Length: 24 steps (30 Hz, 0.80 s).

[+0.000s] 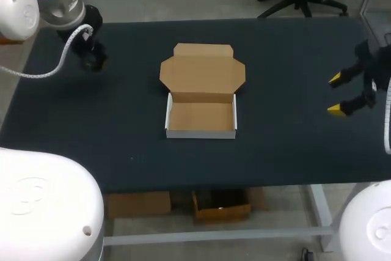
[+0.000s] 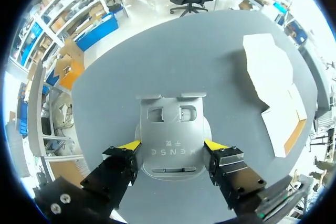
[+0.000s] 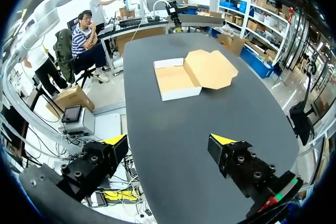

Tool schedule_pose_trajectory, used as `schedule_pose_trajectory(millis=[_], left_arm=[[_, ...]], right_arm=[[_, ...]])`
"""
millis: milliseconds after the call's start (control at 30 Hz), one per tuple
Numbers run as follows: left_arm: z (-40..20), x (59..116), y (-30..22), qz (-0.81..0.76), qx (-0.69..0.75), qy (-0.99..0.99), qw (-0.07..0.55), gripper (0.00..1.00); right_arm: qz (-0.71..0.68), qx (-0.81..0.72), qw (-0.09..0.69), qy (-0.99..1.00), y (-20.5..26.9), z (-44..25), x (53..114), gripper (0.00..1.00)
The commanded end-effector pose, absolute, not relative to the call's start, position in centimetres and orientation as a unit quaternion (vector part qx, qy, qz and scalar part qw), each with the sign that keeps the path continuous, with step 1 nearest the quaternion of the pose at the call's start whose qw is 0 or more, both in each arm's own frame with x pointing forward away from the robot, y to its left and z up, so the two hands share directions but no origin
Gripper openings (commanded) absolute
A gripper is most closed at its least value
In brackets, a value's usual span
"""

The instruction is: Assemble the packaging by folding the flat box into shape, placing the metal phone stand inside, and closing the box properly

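Pinching the flat grey metal phone stand (image 2: 170, 124) by its side edges, upper left of the head view, the left pincer (image 2: 172, 146) grips something rigid, slick, probably weighty; open brown cardboard box (image 1: 201, 117) sits frame centre, right pincer (image 1: 338, 95) spread, empty.

Left gripper (image 2: 172, 144) clasps the phone stand (image 2: 170, 121), right gripper (image 3: 169, 139) hovers, fingers spread

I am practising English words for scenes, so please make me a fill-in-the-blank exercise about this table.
1. The lid of the box is ____.
2. Inside, the box is ____.
3. The jaws of the right gripper are ____.
4. The left gripper is at the metal ____.
Answers: open; empty; open; stand.
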<state>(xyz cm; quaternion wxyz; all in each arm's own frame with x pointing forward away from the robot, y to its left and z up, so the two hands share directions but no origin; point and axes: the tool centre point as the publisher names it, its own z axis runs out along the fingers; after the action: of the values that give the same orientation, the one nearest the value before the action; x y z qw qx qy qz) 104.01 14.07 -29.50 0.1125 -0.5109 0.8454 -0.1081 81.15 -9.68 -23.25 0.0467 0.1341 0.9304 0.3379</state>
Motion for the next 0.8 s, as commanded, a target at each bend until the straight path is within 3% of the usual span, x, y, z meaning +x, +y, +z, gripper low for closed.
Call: schedule_pose_trajectory(millis=[33,800], left_arm=[[-29.1,103.1,12.8,-0.109,-0.506,0.848,0.113,0.0],[-27.7,98.8,3.8,-0.111,-0.476,0.866,0.106,0.0]], right_arm=[[0.339,0.134,0.047,0.93,-9.7,-23.2,81.1,1.0],[0.339,0.134,0.047,0.93,-9.7,-23.2,81.1,1.0]])
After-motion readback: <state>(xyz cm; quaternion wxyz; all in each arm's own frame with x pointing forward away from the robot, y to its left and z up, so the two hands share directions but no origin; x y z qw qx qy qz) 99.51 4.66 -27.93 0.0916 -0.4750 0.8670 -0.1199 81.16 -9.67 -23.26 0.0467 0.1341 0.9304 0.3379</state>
